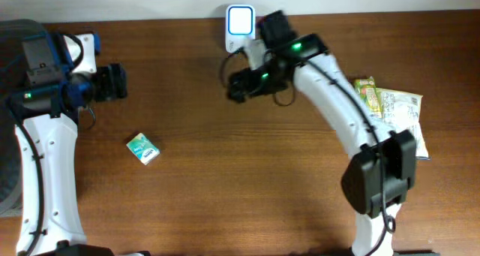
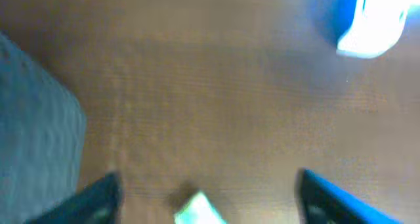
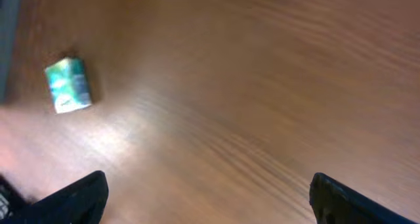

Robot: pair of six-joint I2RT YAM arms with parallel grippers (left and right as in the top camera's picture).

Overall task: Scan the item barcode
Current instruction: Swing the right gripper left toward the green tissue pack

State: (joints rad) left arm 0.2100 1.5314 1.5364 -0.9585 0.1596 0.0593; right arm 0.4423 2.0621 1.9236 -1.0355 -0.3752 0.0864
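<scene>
**Left gripper.** The left gripper (image 1: 114,82) is observed above the table (image 1: 225,181), far to the left of the scanner (image 1: 240,22). In the left wrist view its jaws are seen parted, with nothing gripped between them. That view is blurred. A grey mass (image 2: 33,119) is recorded at its left edge and can be identified as the basket at the left side of the table.

**Item.** A small green and white box (image 1: 142,149) is found lying flat on the table. It is placed to the left of the scanner and nearer the front edge of the table. It is well apart from both grippers and is touched by nothing. Its print is too small to be read.

**Scanner.** The white unit is set at the far edge of the table, and a lit pale-blue panel is shown on its face.

**Right gripper.** The right gripper (image 1: 237,85) is located just in front of the scanner. Its jaws are spread wide and nothing is held. Only bare wood is seen between them in the right wrist view.

**Other goods.** A pile of green and pale packets (image 1: 391,106) is noted well to the right of the scanner, partly covered by the right arm (image 1: 337,106).
</scene>
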